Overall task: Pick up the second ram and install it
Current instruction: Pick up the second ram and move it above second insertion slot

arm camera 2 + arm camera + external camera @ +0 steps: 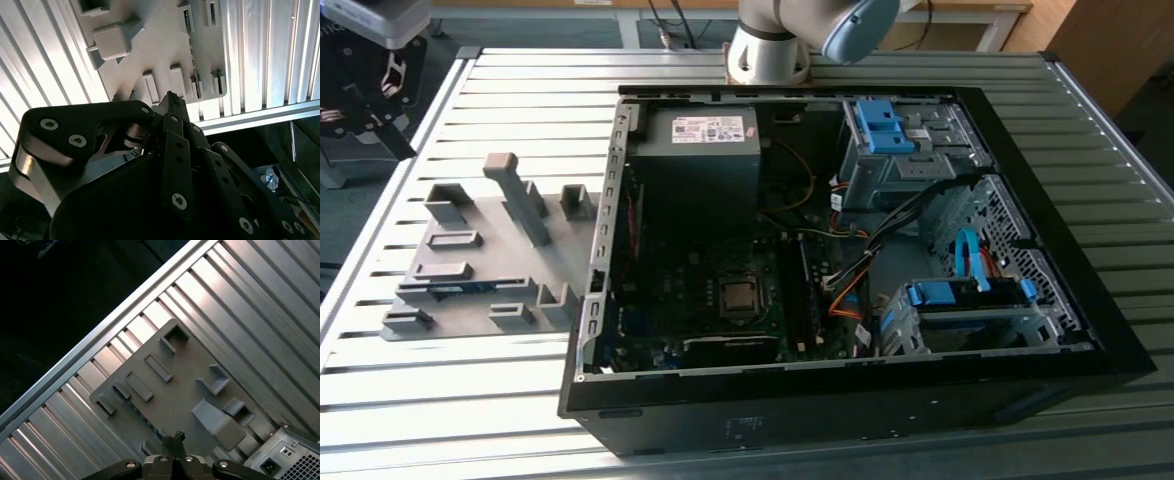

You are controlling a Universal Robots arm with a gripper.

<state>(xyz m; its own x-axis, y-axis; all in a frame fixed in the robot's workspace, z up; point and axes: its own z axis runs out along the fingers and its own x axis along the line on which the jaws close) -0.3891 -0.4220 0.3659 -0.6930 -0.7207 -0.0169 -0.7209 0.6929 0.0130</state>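
The tool (171,96), seen from close behind in both wrist views, hangs with its black fingers drawn together to a single narrow tip (173,438) and nothing between them. Below that tip lies a grey fixture plate (165,47) studded with grey blocks and slots, flat on the slatted metal table (280,50). The second ram (194,70) sits edge-up in a long slot of that plate, a thin dark strip just beyond the tool's tip in the second wrist view and clear of the fingers.

In the exterior view, the near edge of the table (440,420) carries the black front wall of an open computer case (854,425), lying on its side with its inside facing up. Within it are a dark motherboard (707,270) with a square processor socket (738,297), bundles of coloured cables (847,290) and, toward the exterior view's right, a drive cage with blue fittings (961,300). On the exterior view's left, just beside the case, lies the fixture plate (494,285), with the second ram (458,290) showing as a blue-green sliver in a low holder near its front corner. Farther back in the case stand a grey power supply (700,150) and a second blue-fitted cage (894,130). Behind the case rises the arm's pale base (767,55).
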